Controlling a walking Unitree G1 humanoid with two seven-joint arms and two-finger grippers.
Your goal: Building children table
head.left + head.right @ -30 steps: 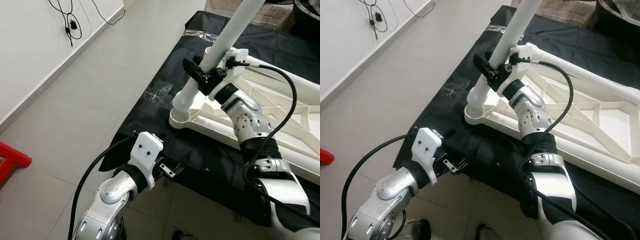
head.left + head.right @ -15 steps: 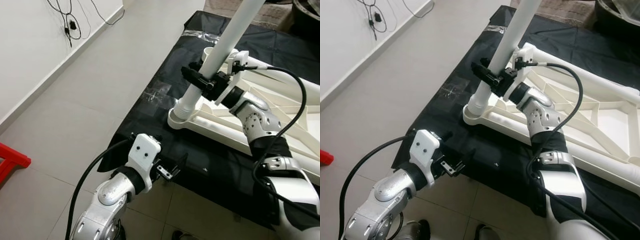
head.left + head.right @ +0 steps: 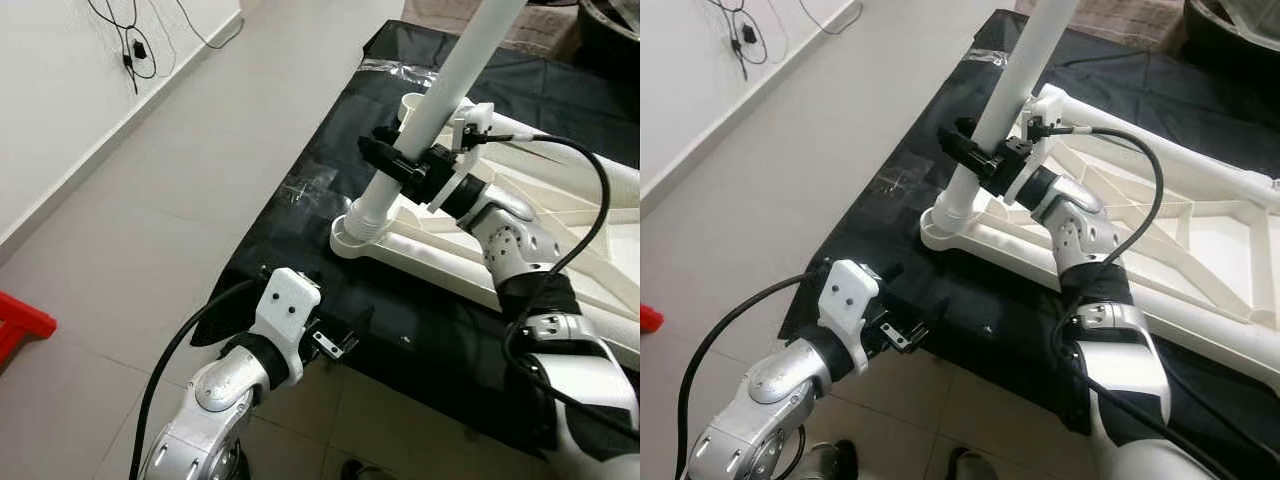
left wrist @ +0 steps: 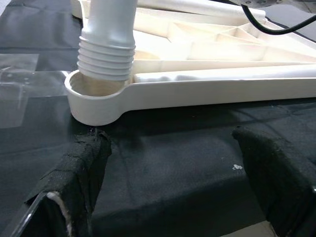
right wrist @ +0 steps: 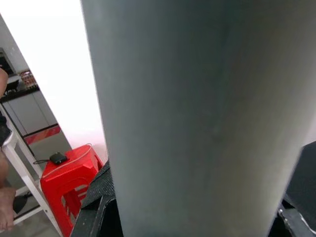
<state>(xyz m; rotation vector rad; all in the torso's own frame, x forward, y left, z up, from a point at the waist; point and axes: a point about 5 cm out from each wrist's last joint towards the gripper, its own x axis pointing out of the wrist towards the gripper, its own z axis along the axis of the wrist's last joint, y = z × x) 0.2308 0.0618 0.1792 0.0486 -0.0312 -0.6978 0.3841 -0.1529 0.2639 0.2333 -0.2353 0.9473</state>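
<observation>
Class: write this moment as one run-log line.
right gripper: shut on table leg | leg's threaded end at corner socket | left gripper: open, idle near mat edge

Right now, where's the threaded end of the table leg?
In the left wrist view, the leg's threaded end sits tilted in the round corner socket of the white tabletop frame, with the right gripper clamped just above.

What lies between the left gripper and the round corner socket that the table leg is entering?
Only bare black cloth separates the left gripper from the socket; the left wrist view shows this.
</observation>
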